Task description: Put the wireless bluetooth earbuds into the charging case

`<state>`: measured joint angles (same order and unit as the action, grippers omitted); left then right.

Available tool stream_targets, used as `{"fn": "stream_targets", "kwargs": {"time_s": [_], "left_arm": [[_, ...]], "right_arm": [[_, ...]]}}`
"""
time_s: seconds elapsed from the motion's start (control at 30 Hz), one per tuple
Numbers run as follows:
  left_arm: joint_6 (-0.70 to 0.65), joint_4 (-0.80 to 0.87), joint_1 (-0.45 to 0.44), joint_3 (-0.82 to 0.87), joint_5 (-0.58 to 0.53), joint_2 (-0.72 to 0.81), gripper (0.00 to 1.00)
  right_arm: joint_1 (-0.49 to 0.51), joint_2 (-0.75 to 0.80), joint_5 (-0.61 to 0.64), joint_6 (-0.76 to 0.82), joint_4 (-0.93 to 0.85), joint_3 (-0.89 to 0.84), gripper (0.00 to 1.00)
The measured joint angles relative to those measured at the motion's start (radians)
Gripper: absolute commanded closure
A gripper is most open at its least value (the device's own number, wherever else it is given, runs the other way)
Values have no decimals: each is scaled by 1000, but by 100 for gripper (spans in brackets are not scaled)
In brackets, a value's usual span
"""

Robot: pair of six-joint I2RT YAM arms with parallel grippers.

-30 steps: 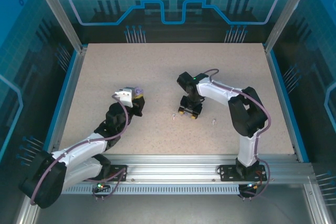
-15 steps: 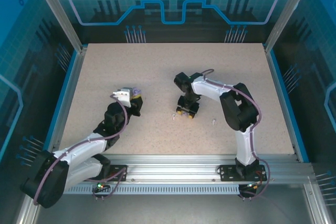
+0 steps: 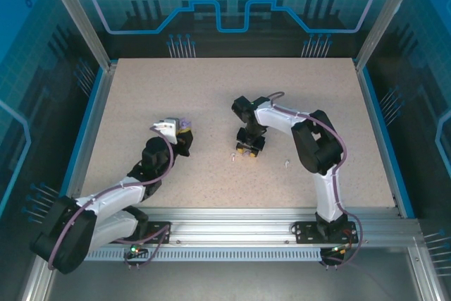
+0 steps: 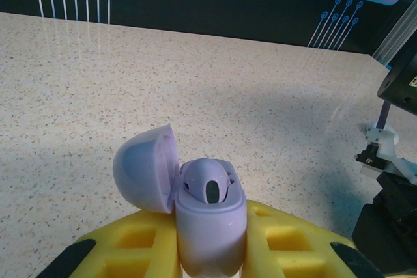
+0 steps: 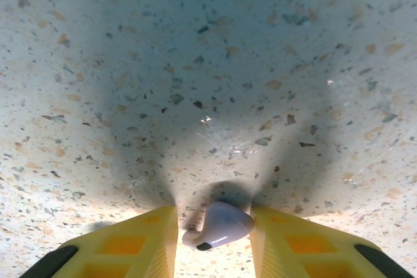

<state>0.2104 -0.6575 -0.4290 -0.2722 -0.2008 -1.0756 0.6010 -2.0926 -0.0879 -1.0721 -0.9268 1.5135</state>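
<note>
My left gripper (image 4: 212, 255) is shut on a pale purple charging case (image 4: 212, 226), held upright with its lid (image 4: 146, 170) swung open to the left. One purple earbud (image 4: 208, 183) sits inside it. In the top view the case (image 3: 184, 124) hangs left of centre. My right gripper (image 3: 246, 151) points down at the table middle. Its yellow fingers (image 5: 130, 249) stand open, close on either side of a pale purple earbud (image 5: 221, 224) lying on the table; the bud touches the right finger, with a thin gap at the left one. Two tiny white earbuds (image 3: 233, 155) (image 3: 286, 163) lie nearby.
The speckled beige table (image 3: 211, 89) is bordered by blue walls and aluminium posts. The right arm's dark body (image 4: 394, 161) shows at the right edge of the left wrist view, well to the right of the case.
The right gripper has shifted slightly left over the table and its fingers have narrowed around the purple earbud. The left arm with the case has barely moved.
</note>
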Motion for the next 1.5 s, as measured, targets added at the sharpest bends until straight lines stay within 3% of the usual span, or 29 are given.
{"fn": "stream_targets", "kwargs": {"time_s": [1.17, 1.33, 1.5], "left_arm": [[0, -13, 1, 0, 38, -23, 76], [0, -13, 1, 0, 49, -23, 76], [0, -13, 1, 0, 55, -23, 76]], "right_arm": [[-2, -21, 9, 72, -49, 31, 82], [-2, -21, 7, 89, -50, 31, 79], [-6, -25, 1, 105, -51, 33, 82]]}}
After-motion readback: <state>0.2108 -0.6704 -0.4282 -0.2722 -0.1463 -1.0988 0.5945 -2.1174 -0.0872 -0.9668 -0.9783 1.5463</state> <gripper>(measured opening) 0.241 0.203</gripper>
